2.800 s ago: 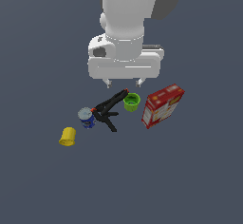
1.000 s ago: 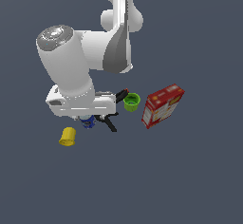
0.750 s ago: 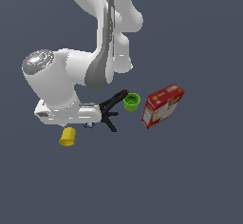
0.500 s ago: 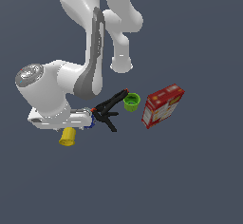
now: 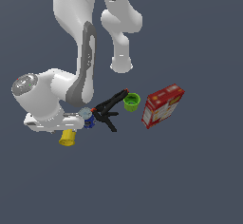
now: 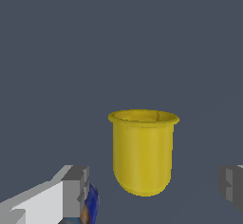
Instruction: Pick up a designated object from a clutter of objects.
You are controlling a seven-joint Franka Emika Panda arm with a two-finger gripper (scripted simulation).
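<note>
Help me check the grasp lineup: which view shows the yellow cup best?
The wrist view: the yellow cup fills the middle, unobstructed, between the open gripper fingers. In the exterior view the cup is small and partly hidden under the hand.

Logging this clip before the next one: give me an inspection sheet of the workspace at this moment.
Surface: plain dark grey floor, bare.
Job's things: yellow cup lying on its side, not gripped.
Clutter: blue can, black clamp, green cup, red cracker box grouped toward the exterior view's right of the yellow cup.
Grippers: gripper open, fingers either side of the yellow cup, apart from it.
Cables: nothing seen.
Surroundings: nothing seen.
</note>
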